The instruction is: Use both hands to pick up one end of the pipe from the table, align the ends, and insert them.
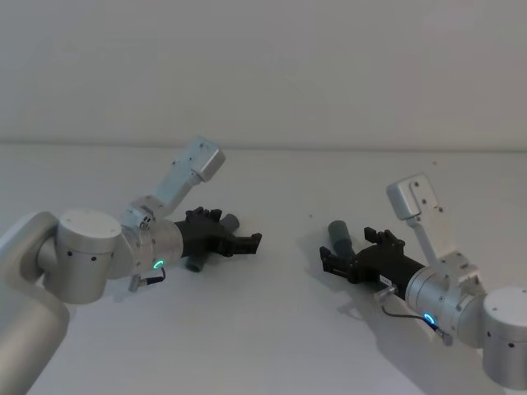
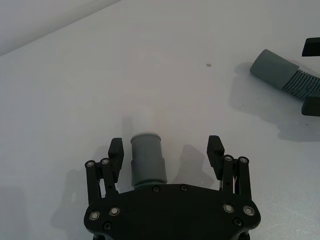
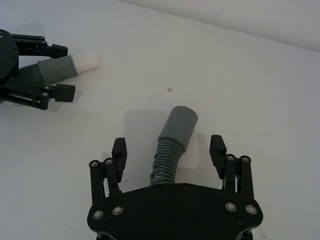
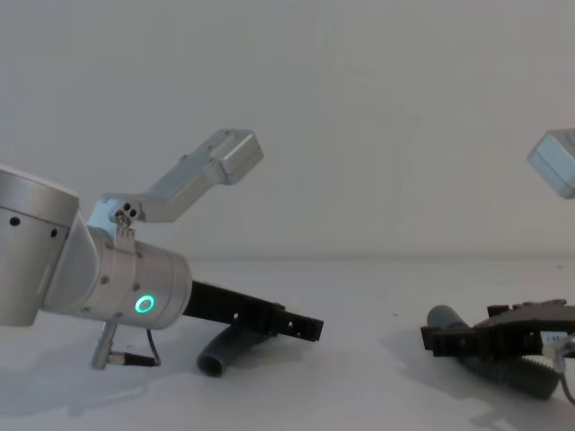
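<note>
Both pipe pieces lie on the white table (image 1: 280, 329). One corrugated piece with a smooth cuff (image 2: 147, 161) rests between the spread fingers of my left gripper (image 2: 166, 147), closer to one finger and touched by neither. From the head view the left gripper (image 1: 235, 230) straddles this piece (image 1: 230, 221). The other corrugated piece (image 3: 170, 150), its smooth cuff (image 3: 180, 125) pointing forward, lies between the open fingers of my right gripper (image 3: 168, 149). In the head view the right gripper (image 1: 350, 248) sits low over that piece (image 1: 339, 237). The two open ends point toward the wall, angled inward, with a gap between them.
A small dark speck (image 3: 170, 90) marks the table between the two grippers. The wall rises behind the table's far edge (image 1: 329, 150). Bare white surface lies between and in front of the arms.
</note>
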You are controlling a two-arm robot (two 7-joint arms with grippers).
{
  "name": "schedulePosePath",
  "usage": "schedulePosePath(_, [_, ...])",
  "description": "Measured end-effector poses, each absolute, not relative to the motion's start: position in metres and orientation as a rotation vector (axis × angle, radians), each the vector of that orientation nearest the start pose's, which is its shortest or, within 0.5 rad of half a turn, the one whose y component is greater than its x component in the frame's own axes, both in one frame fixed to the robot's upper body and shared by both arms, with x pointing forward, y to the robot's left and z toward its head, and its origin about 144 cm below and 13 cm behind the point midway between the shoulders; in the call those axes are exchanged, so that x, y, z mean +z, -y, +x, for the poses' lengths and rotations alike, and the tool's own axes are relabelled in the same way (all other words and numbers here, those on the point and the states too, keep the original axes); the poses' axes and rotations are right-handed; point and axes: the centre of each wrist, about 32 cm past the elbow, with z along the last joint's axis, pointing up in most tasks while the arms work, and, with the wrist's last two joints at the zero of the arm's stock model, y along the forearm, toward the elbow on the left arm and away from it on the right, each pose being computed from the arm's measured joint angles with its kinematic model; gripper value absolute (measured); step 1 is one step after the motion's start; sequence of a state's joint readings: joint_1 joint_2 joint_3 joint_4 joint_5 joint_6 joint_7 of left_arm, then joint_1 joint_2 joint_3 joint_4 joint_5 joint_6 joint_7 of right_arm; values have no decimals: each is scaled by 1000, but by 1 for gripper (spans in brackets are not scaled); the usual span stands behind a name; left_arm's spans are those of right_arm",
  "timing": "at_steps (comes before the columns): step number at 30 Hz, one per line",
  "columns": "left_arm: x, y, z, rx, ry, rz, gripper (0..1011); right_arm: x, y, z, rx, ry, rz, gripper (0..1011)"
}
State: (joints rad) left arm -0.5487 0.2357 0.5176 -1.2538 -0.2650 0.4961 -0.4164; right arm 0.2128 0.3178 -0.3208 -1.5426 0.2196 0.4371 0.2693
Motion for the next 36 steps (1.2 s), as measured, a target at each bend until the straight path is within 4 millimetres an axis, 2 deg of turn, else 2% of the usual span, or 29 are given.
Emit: schedulePosePath(36, [1216, -172, 581, 797, -179, 429, 1001, 1185, 226, 503, -1029, -156, -372, 1001])
